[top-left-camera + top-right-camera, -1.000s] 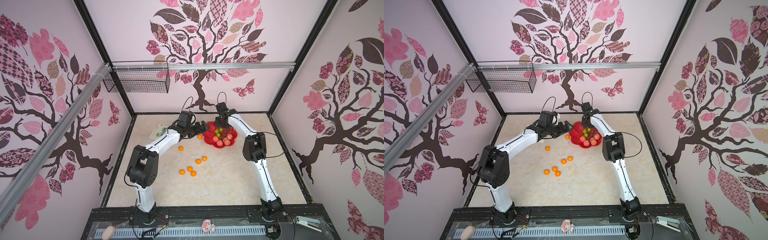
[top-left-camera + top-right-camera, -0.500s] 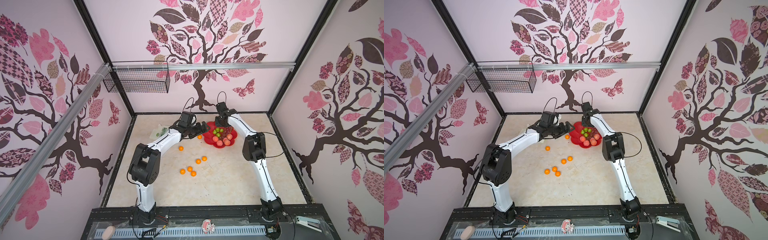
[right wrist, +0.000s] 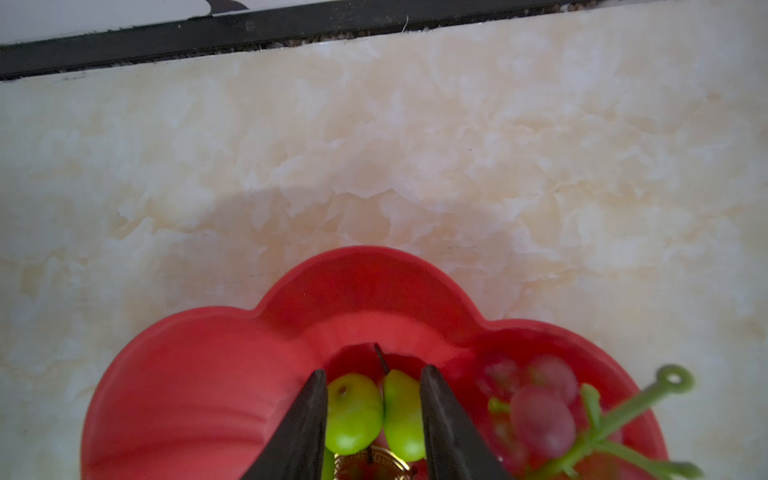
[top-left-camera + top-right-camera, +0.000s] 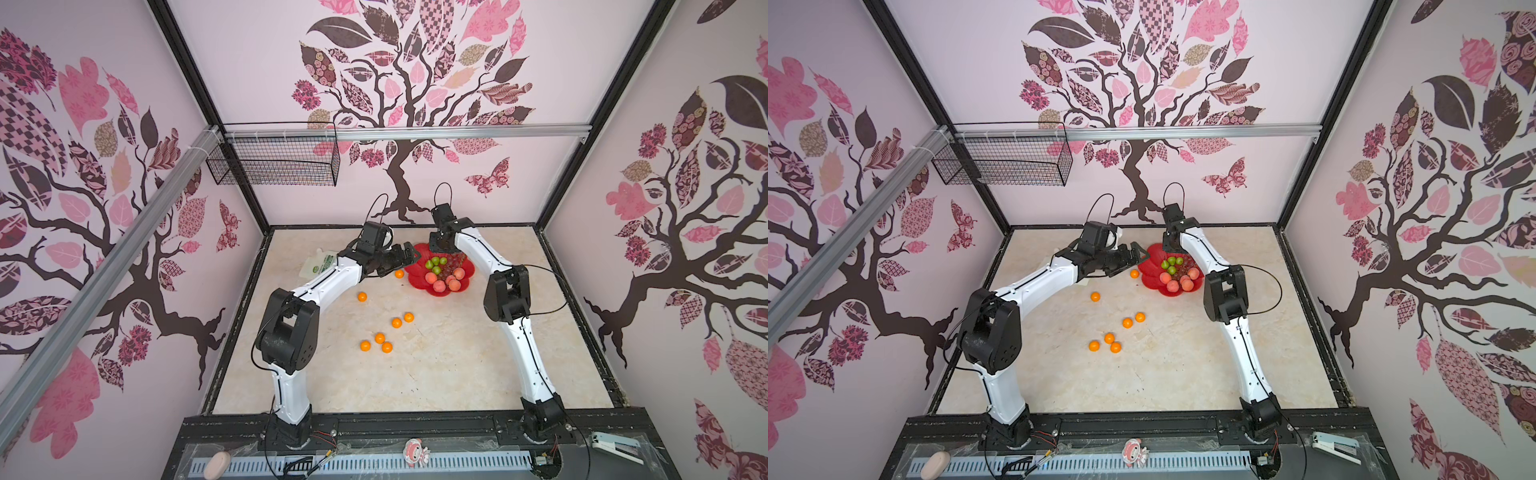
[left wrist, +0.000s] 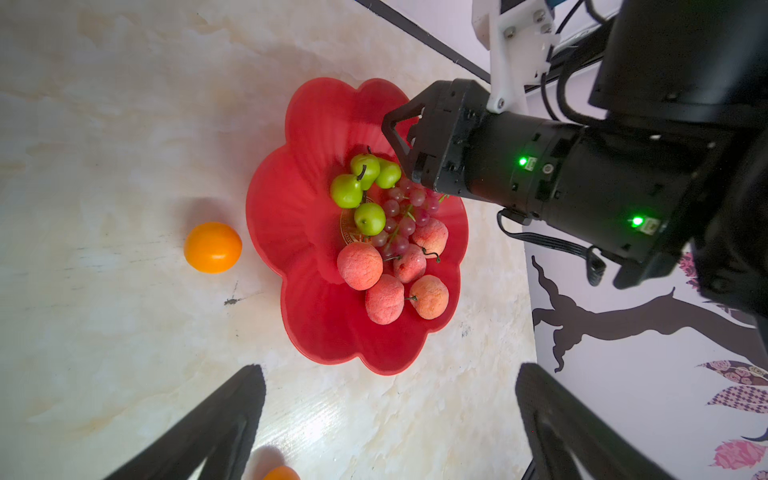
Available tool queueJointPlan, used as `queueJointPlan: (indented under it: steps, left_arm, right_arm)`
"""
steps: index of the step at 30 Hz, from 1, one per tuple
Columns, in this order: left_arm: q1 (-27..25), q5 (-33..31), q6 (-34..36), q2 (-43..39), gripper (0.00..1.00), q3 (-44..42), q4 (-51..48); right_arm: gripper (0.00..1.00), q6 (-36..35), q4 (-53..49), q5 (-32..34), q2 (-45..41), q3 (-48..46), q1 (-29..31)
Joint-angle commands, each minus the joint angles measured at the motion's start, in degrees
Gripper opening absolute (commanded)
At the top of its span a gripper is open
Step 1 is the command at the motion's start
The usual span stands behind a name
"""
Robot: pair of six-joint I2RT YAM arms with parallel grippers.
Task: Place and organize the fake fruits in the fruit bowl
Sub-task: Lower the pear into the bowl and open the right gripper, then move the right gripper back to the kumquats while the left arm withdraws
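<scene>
The right gripper [image 3: 372, 370] has its jaws partly apart, straddling two green pears [image 3: 376, 415] that lie side by side in the fruit bowl [image 3: 199, 374]. The jaws sit tight against the pears, and I cannot tell if they are squeezing them. The left gripper [image 5: 390, 370] has its jaws spread wide with nothing between them.

In both top views the right arm arches up from the lower right, its wrist pointing down over the bowl's upper edge. The left arm rises from the lower left, bends at the elbow and stretches toward the bowl's left rim, its gripper hovering just above the nearest orange [image 4: 399, 274].

The bowl sits on the tabletop [image 4: 436, 374], right of centre in the upper part. It holds four pears, five pink peaches [image 5: 359, 266] and one grape bunch [image 5: 405, 216]. Seven oranges lie loose on the tabletop: one just beside the bowl, one lower left, a pair, then three clustered.
</scene>
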Motion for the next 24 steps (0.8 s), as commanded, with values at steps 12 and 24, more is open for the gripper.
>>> queueJointPlan:
  steps: [12, 24]
  left_arm:
    - [-2.4, -6.3, 1.4, -16.5, 0.98, -11.9, -3.0]
    - [-3.2, -12.2, 2.0, -34.1, 0.98, -25.8, -9.2]
  right_arm:
    - [0.41, 5.1, 7.9, -1.0, -26.8, -24.3, 4.4]
    - [0.40, 9.3, 12.0, 1.0, -38.6, -43.2, 16.6]
